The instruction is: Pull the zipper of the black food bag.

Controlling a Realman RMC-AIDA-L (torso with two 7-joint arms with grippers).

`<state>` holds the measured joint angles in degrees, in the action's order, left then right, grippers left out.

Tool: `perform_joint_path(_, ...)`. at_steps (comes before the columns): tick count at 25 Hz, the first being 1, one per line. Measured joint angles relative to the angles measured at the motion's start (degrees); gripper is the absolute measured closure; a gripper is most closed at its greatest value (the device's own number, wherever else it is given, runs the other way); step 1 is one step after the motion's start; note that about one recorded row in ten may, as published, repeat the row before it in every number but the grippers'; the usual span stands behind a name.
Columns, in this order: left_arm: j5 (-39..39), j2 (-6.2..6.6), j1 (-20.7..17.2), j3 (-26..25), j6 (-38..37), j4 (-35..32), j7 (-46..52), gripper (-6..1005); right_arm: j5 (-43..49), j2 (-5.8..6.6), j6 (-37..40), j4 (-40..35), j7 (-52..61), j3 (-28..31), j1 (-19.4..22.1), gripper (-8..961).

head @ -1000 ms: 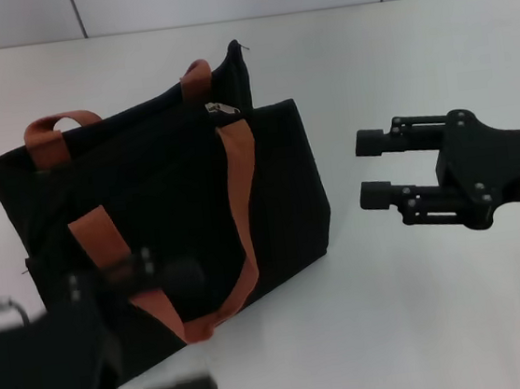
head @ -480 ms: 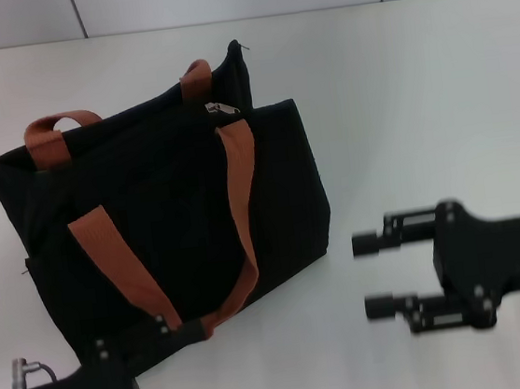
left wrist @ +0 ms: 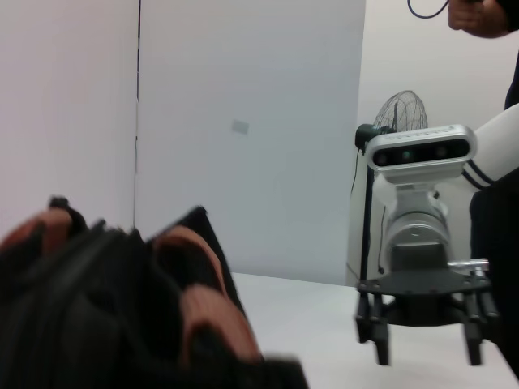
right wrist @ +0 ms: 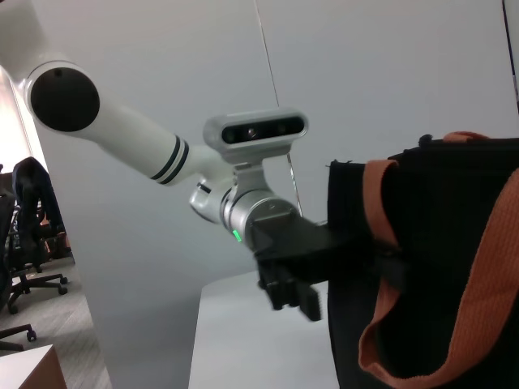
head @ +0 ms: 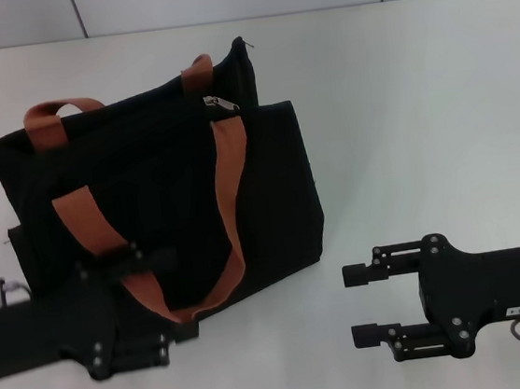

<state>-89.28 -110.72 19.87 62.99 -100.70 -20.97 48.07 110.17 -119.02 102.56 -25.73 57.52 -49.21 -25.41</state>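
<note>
The black food bag (head: 164, 177) stands at centre-left on the white table, one rust-orange handle (head: 230, 179) draped over the front, the other up at the back top edge. The silver zipper (head: 222, 104) sits at the bag's top edge, toward its right end. My left gripper (head: 170, 299) is open at the bag's lower front edge, one finger over the fabric and one below it, beside the handle loop. My right gripper (head: 352, 306) is open and empty on the table in front of the bag's right corner, apart from it. The bag also fills the near left wrist view (left wrist: 97, 308) and shows in the right wrist view (right wrist: 438, 267).
The white table (head: 421, 120) stretches right of and behind the bag up to a pale wall. The left wrist view shows the right gripper (left wrist: 423, 348) farther off and a standing fan (left wrist: 403, 109). The right wrist view shows the left gripper (right wrist: 296, 296) against the bag.
My left gripper has come down to the bag's lower front, and the bag has shifted slightly left. My right gripper has drawn back from beside the bag toward me.
</note>
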Motion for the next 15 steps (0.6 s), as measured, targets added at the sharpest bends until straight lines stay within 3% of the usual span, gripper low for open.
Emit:
perform_joint_path(5,0.0,-0.01,3.4,-1.8,2.5,-1.4,0.1,186,0.0,-0.07,-0.4,0.1,0.0,0.3,0.2,327)
perform_joint_path(15,0.0,-0.55,6.5,-2.1,5.3,-3.4,0.2,186,-0.2,-0.08,-0.5,0.1,0.0,0.5,0.5,321)
